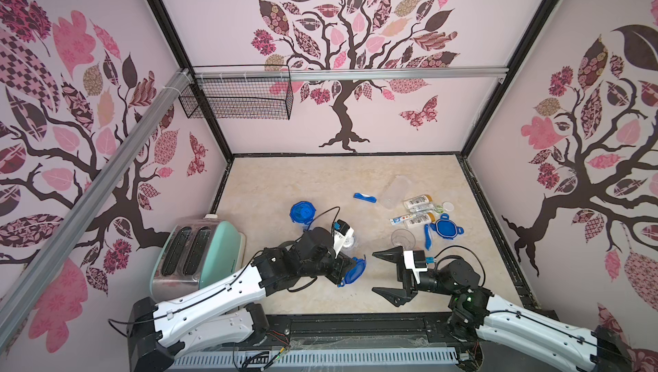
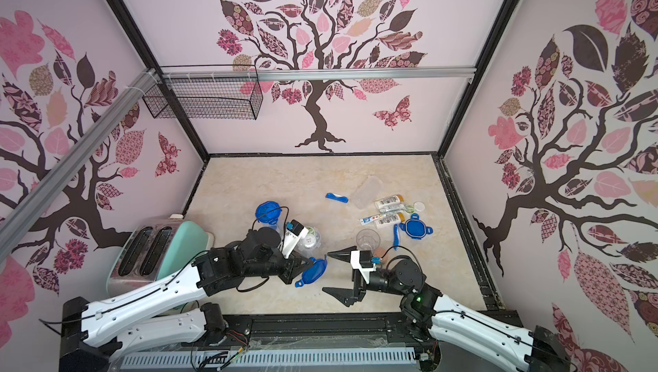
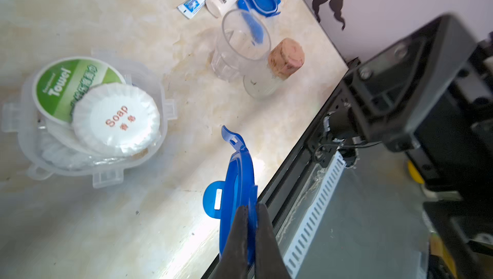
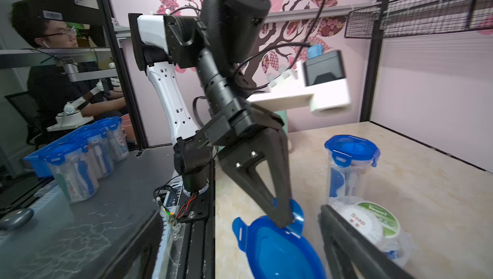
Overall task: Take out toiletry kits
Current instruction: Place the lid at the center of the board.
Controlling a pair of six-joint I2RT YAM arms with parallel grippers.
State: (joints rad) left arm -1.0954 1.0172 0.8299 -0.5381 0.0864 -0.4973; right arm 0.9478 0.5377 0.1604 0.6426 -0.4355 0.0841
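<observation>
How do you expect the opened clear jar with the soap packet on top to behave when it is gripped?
The clear jar looks like thin plastic, so probably light and slightly springy under a squeeze. It is open and the soap packet and towel packet lie loose at the mouth, so tipping would likely spill them.

The left claw (image 1: pixel 348 264), just right of the toaster (image 1: pixel 197 256), is clamped on a blue lid (image 1: pixel 356 274). The right claw (image 1: pixel 374 271) stands beyond it, jaws spread wide. Farthest from the toaster, white bottles (image 1: pixel 418 204) and a toothpaste tube (image 1: pixel 398 221) lie on the worktop (image 1: pixel 285 181).
</observation>
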